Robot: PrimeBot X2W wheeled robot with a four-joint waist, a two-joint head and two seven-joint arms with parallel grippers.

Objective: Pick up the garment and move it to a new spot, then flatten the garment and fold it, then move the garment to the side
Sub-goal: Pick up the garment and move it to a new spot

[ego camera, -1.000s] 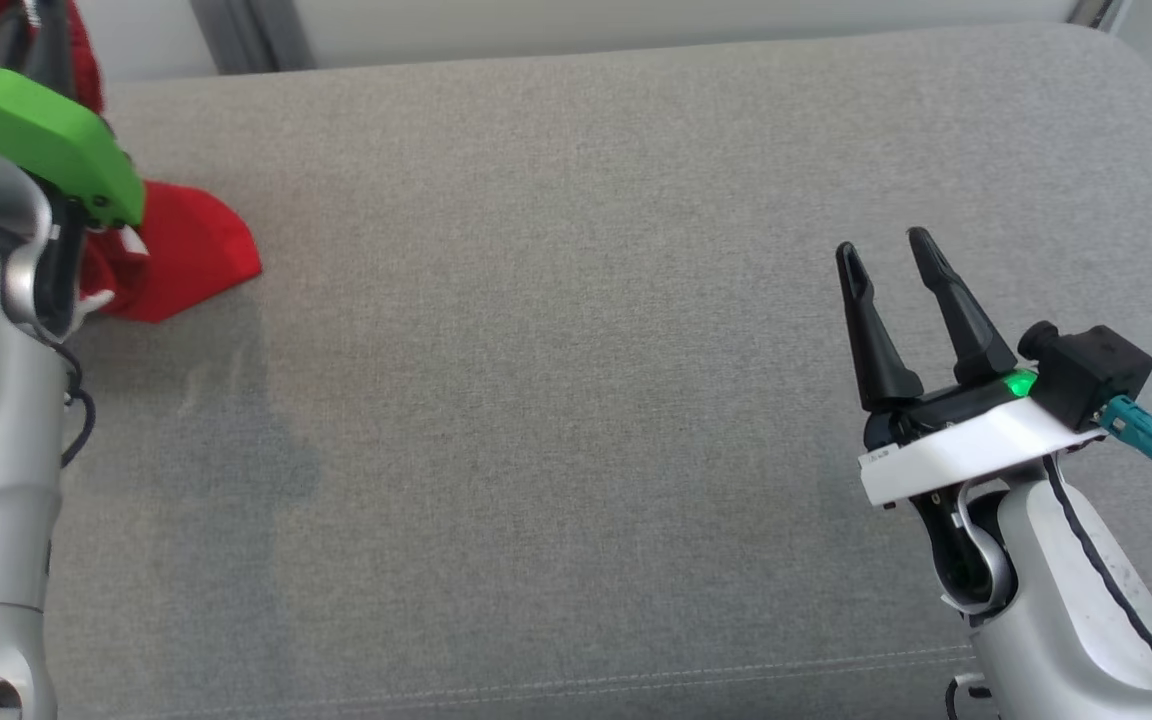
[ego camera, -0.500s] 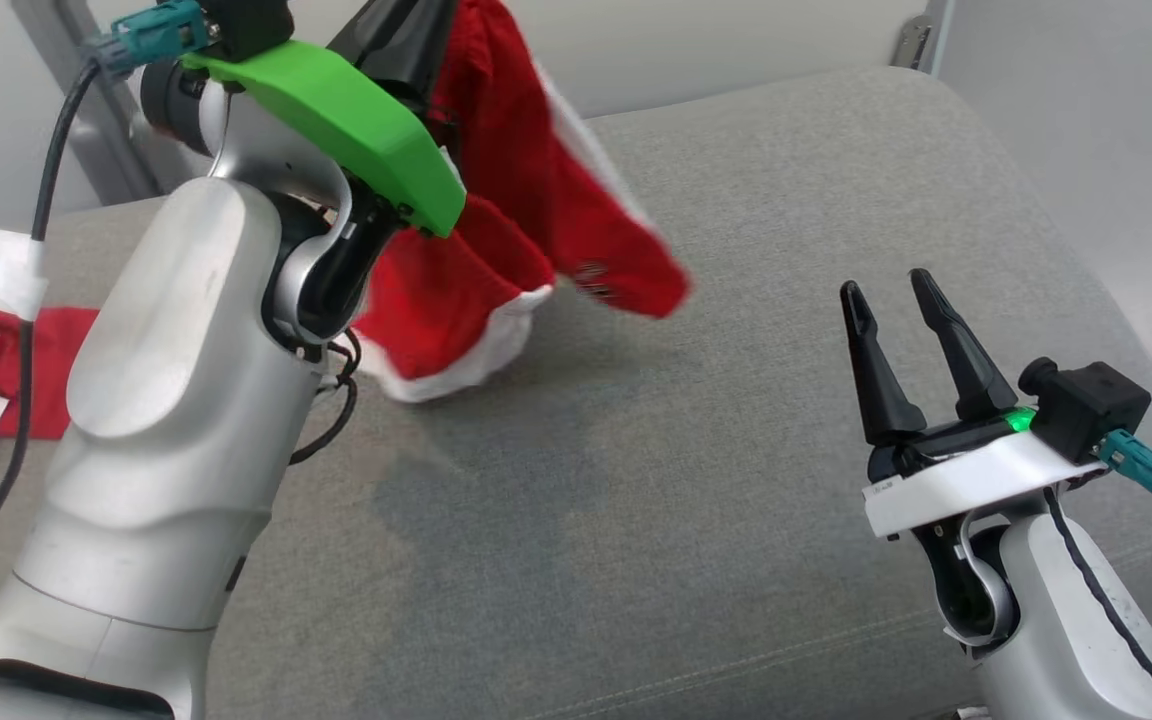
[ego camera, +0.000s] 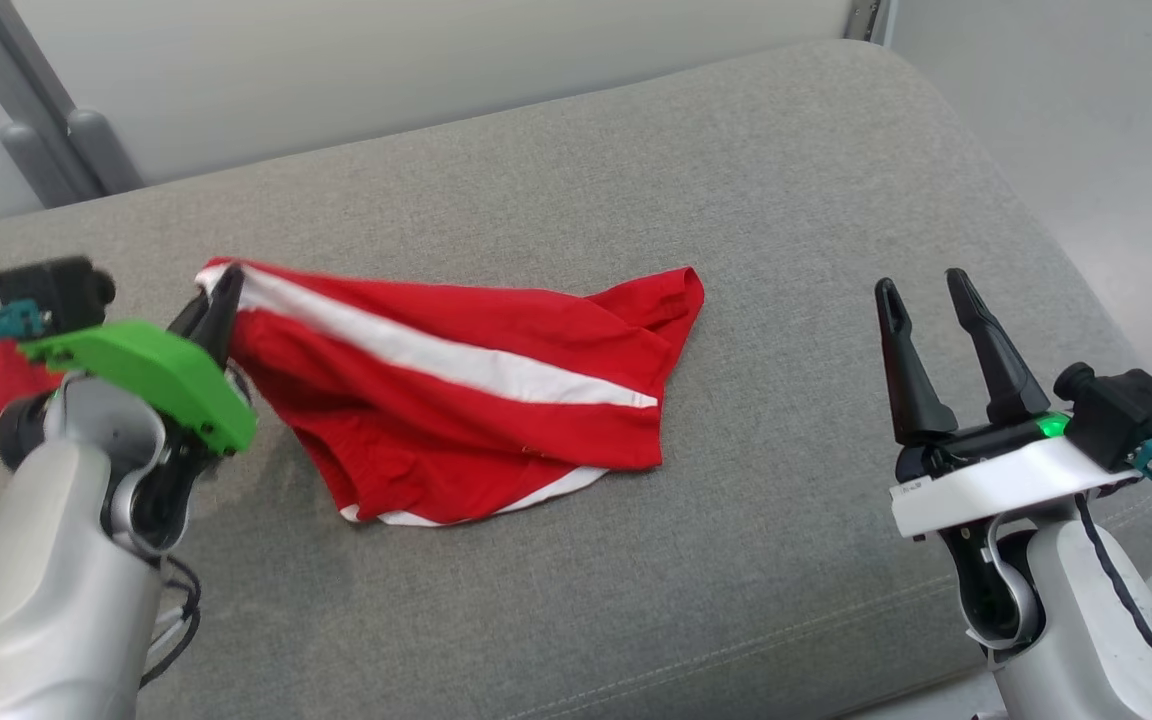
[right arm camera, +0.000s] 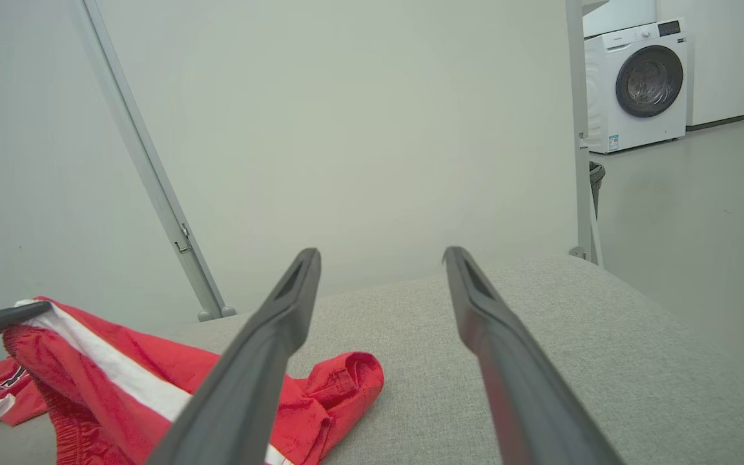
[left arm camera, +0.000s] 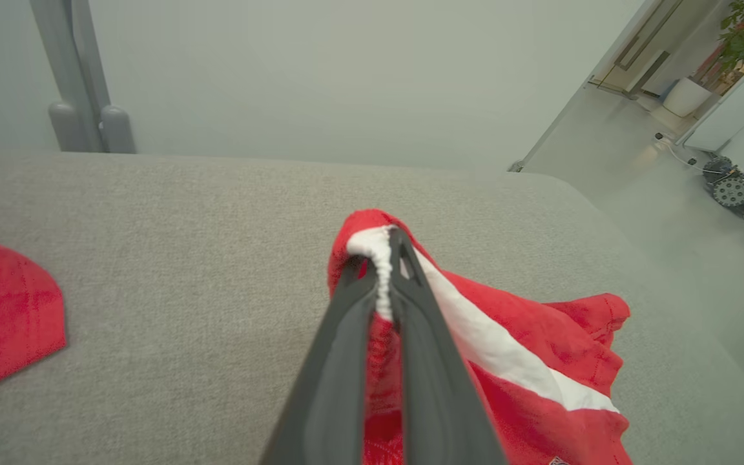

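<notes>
Garment [ego camera: 456, 420] now rests on the cushion [ego camera: 736, 200], no longer airborne, left gripper [ego camera: 224, 285] pinching its edge, right gripper [ego camera: 921, 282] wide; flattening next.

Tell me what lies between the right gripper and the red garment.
Nothing but grey cushion, bare along that stretch, separates the right gripper from the red garment; the head view shows it.

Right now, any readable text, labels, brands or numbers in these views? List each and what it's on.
No text is legible.
Washing machine: brand mark, display and sticker, too small to read.
Red shorts: small mark near the hem, too small.
Other red garment: dark print, blurred and cut off.
White plate behind the right claw: tiny label, too small.
</notes>
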